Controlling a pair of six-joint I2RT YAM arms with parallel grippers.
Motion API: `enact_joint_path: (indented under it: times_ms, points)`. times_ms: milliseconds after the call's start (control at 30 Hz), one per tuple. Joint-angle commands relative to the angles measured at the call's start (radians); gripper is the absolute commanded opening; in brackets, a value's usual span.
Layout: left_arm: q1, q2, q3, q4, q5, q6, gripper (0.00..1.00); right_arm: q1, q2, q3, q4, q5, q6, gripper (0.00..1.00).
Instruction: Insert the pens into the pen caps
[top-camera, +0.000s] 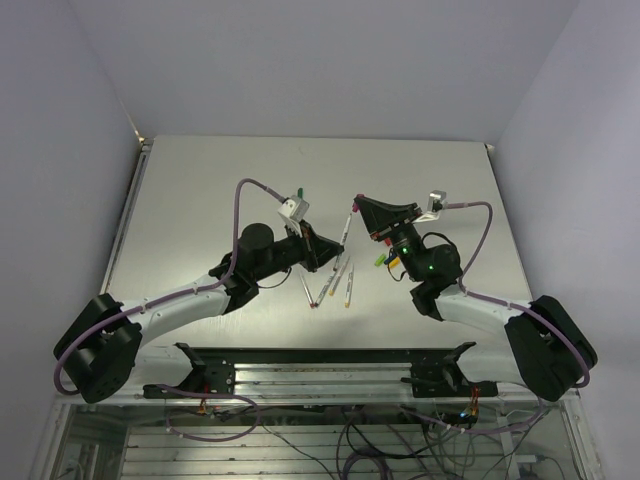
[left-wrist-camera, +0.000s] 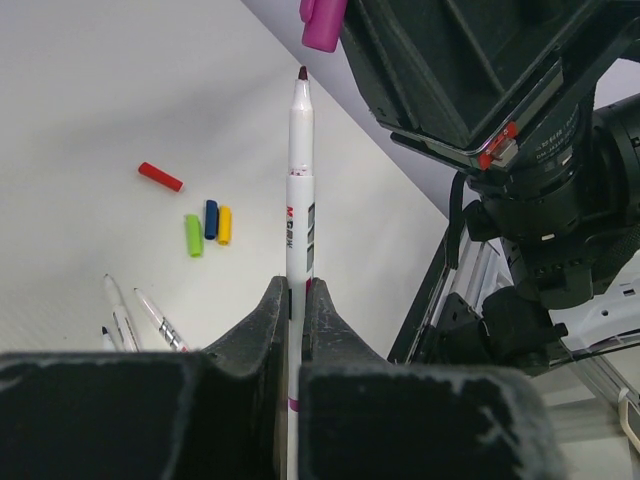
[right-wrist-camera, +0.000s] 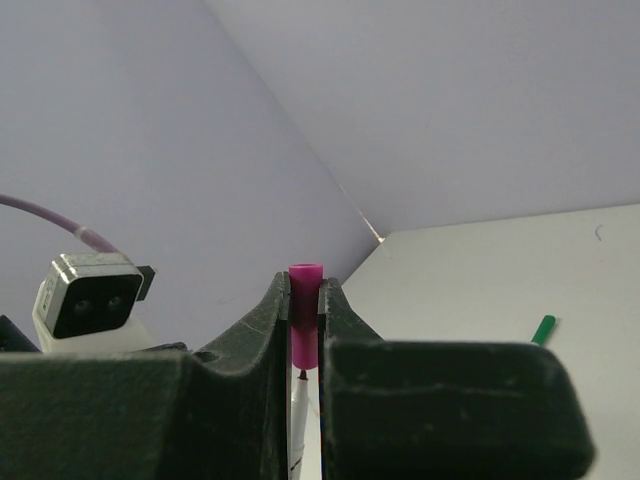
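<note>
left gripper (left-wrist-camera: 296, 292) clamped tight on one pen (left-wrist-camera: 300, 180), gripped low on the barrel, dark tip pointing away from the wrist. right gripper (right-wrist-camera: 303, 292) closed on the magenta cap (right-wrist-camera: 305, 318), which stands proud of the fingertips. Pen tip sits just short of the cap, not touching. In the left wrist view the cap is offset slightly right of the tip. Both are held above the table (top-camera: 200, 190), between the arms. red cap (left-wrist-camera: 160, 176) lies alone, with the green cap (left-wrist-camera: 193, 235), blue cap (left-wrist-camera: 211, 219) and yellow cap (left-wrist-camera: 224, 225) side by side near it. loose pens (top-camera: 326, 286) lie on the table by the left gripper. Looks like four, but the top view is too coarse to be sure.
</note>
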Motion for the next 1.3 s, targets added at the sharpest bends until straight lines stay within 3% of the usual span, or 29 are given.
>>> enact_joint_path:
  times_ms: [0,967,1267]
  points:
    - [-0.004,0.002,-0.009,0.061,0.028,0.001,0.07,-0.002,-0.003,0.001,0.049,-0.012,0.012,0.00]
    - [-0.006,0.011,-0.013,0.083,0.029,-0.007,0.07,-0.002,0.021,-0.030,0.025,-0.053,0.059,0.00]
    - [-0.006,0.008,-0.017,0.092,0.016,0.001,0.07,-0.001,0.049,0.008,-0.039,-0.171,0.084,0.00]
